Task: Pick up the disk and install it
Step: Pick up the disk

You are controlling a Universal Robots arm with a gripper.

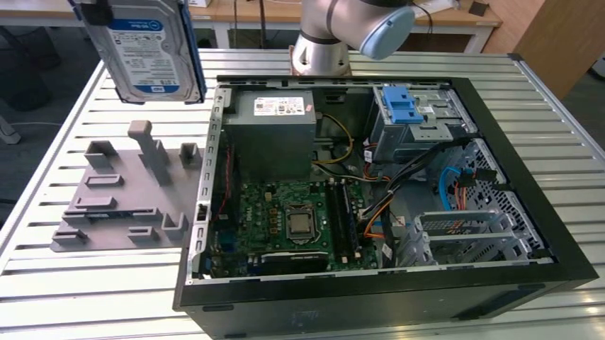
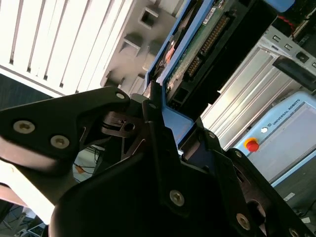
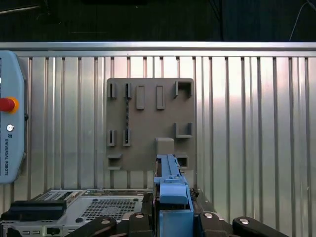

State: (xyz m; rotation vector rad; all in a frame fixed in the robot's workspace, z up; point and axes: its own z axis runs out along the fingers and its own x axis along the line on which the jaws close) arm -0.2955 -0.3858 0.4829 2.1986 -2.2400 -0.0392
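The disk point(image 1: 151, 53), a silver drive with a blue-and-white label and a blue bracket, hangs upright in the air. It is above the slatted table at the exterior view's upper left, clear of the grey fixture plate point(image 1: 123, 198). In the first wrist view the disk point(image 3: 173, 190) is seen edge-on, and my gripper point(image 3: 173, 219) is shut on its blue bracket. In the second wrist view the black fingers point(image 2: 153, 118) clamp the bracket, and the disk's circuit-board side point(image 2: 207, 39) stretches away from them.
The open computer case point(image 1: 529, 283) lies on the table at the exterior view's right. Inside are a grey power supply point(image 1: 274, 134), the motherboard point(image 1: 283, 219) and a drive bay with a blue latch point(image 1: 406, 106). A teach pendant point(image 3: 10, 128) lies beside the fixture plate point(image 3: 148, 123).
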